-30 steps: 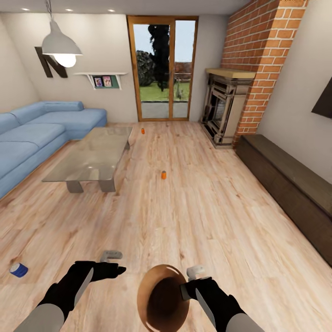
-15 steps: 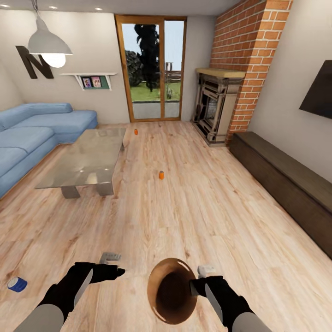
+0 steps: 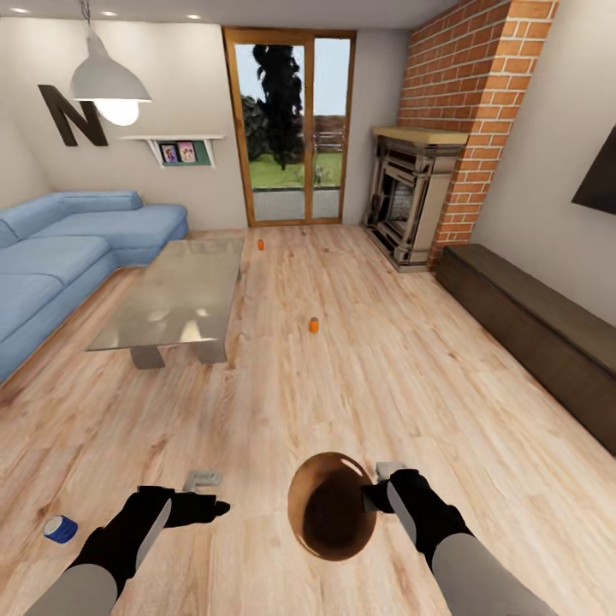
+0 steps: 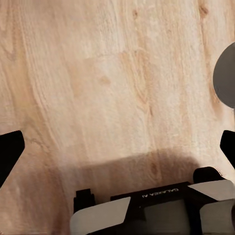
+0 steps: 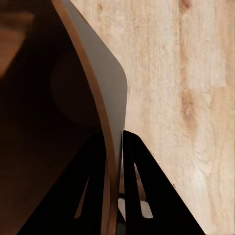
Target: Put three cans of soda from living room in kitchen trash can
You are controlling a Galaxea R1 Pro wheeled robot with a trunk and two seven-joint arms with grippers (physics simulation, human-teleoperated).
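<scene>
While right pincer (image 5: 120, 161) pinches tash can (image 3: 332, 506) rim (left pincer (image 3: 204, 492) spread, empty).

Glossy copper bin (image 3: 332, 513), matt wood floor (image 3: 376, 402)

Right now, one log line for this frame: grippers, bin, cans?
right gripper: shut on trash can rim, carried | left gripper: open, empty | soda cans on floor: one mid-room, one near glass doors | room: living room

Left gripper (image 3: 202, 481) held low, fingers spread, empty; right gripper (image 3: 382, 484) pinches the bin's (image 3: 318, 535) rim.
</scene>
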